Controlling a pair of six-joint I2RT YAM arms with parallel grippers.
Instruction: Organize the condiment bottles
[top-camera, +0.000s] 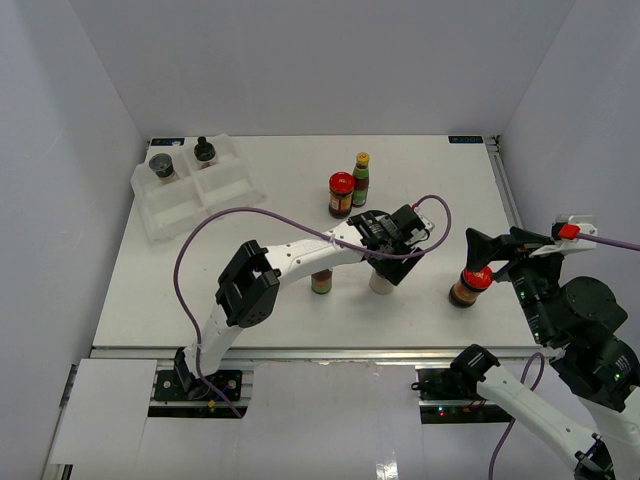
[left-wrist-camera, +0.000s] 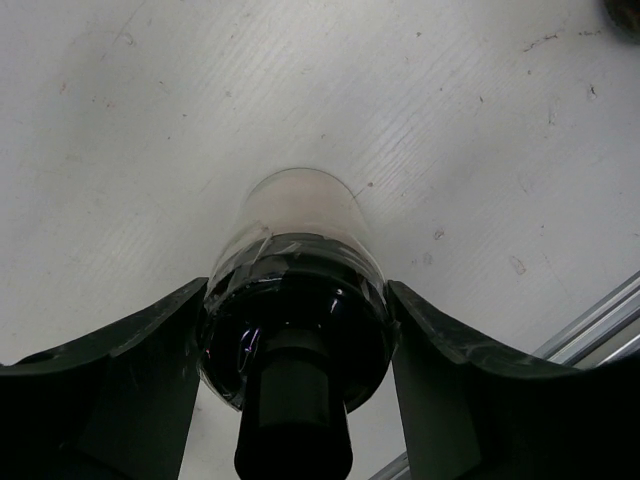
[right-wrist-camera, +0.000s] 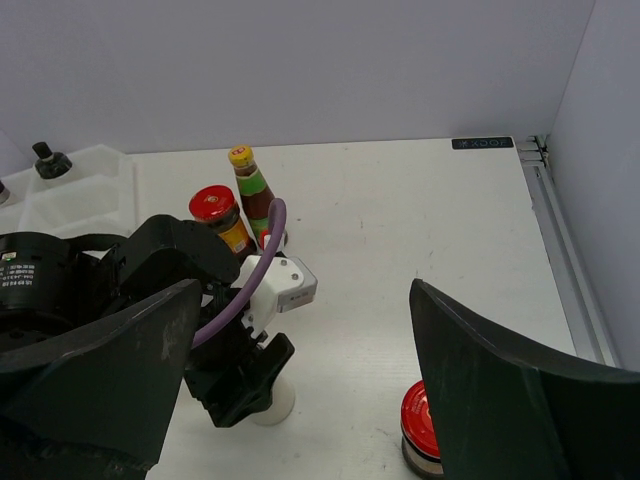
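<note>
Currently, tray (top-camera: 228, 182) holding two dark-capped bottles (top-camera: 204, 151)

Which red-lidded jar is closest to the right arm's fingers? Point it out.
The red-lidded jar standing alone by the right fingers; the other jar stands mid-table beside a yellow-capped bottle.

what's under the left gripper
A clear shaker with a black cap and pale contents, standing between the fingers of the left gripper. In the top view the gripper covers its cap; only the pale base shows.
</note>
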